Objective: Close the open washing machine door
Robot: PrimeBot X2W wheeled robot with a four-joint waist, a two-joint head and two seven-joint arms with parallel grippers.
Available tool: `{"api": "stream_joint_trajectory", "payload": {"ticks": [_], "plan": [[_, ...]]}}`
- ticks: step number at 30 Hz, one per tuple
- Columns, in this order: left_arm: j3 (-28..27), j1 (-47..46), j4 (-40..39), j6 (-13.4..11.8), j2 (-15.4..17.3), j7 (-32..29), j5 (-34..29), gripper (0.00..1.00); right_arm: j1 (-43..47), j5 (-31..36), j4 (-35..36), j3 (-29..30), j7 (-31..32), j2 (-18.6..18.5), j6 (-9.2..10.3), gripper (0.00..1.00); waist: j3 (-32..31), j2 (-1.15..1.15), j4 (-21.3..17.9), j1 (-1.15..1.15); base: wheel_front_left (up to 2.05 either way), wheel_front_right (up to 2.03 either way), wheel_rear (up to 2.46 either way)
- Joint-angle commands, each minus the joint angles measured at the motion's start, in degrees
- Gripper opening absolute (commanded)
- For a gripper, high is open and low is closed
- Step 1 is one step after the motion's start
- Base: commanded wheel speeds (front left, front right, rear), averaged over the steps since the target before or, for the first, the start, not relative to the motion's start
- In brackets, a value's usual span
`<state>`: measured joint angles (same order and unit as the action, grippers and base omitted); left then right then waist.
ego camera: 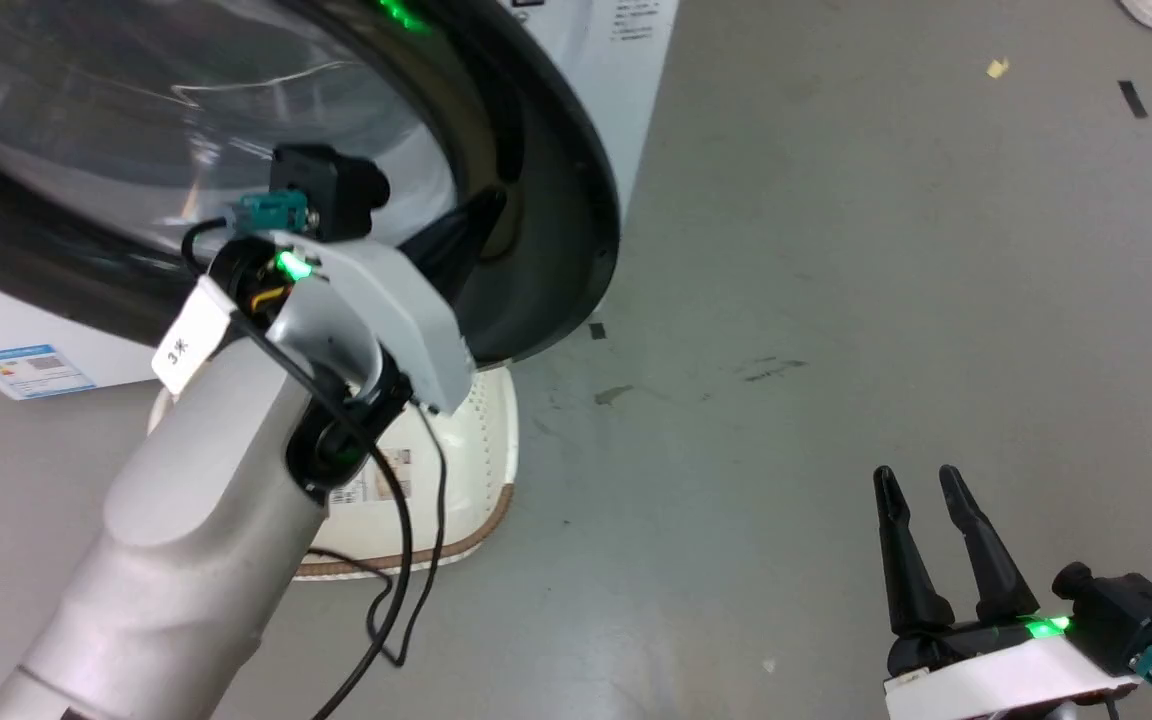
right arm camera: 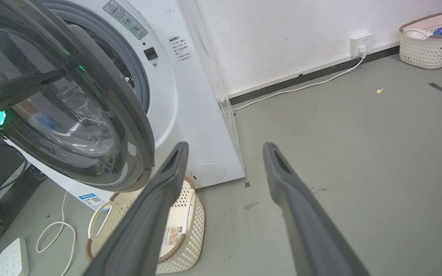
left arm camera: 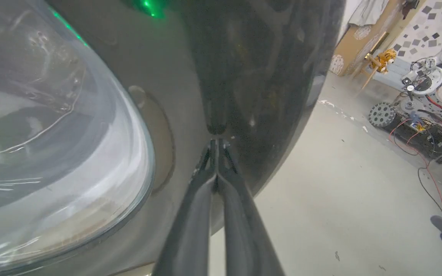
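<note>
In the head view, at 10 o'clock, the washing machine door hangs open with the left end effector against its black rim. The right end effector, spread, idles at 5 o'clock over bare floor.

In the left wrist view the fingers are pressed together, their tips meeting their own reflection on the rim. A steady push near this free edge, following the door's arc, should serve best.

In the right wrist view the door stands at 10 o'clock, ajar from the machine. A basket sits below at 7 o'clock, so keep the arm high.
</note>
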<state>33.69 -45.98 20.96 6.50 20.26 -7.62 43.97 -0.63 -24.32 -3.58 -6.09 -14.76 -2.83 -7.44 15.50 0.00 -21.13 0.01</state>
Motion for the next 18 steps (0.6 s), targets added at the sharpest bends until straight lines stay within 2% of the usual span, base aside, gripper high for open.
{"api": "stream_joint_trajectory", "payload": {"ticks": [1, 7, 10, 14, 18], "plan": [[-0.26, -0.73, 0.34, -0.04, -0.17, 0.56, -0.23, 0.0, -0.66, 0.03, 0.21, 0.04, -0.24, -0.05, -0.05, 1.0, -0.49, 0.0, 0.7, -0.01, 0.0, 0.0, 0.0], [-1.13, -1.58, 1.84, 0.37, -2.03, 6.2, 0.64, 0.0, -0.06, 1.15, -0.39, 1.04, -0.24, -0.05, -0.05, 1.0, -3.98, 0.0, 5.2, -0.01, 0.0, 0.0, 0.0], [-2.86, -0.2, 1.55, -0.24, -2.04, 10.64, 0.77, 0.0, 0.4, 2.02, -0.82, 2.0, -0.24, -0.05, -0.05, 1.0, -6.47, 0.0, 8.22, -0.01, 0.0, 0.0, 0.0], [-5.13, 2.93, 0.47, -2.79, -0.34, 17.27, -1.01, 0.0, 1.31, 3.03, -1.69, 3.07, -0.24, -0.05, -0.05, 1.0, -9.73, 0.0, 12.21, -0.01, 0.0, 0.0, 0.0], [-6.77, 7.46, -1.92, -6.45, 2.8, 20.93, -4.52, 0.0, 2.26, 3.61, -2.37, 4.2, -0.24, -0.05, -0.05, 1.0, -11.96, 0.0, 15.4, -0.01, 0.0, 0.0, 0.0]]}}
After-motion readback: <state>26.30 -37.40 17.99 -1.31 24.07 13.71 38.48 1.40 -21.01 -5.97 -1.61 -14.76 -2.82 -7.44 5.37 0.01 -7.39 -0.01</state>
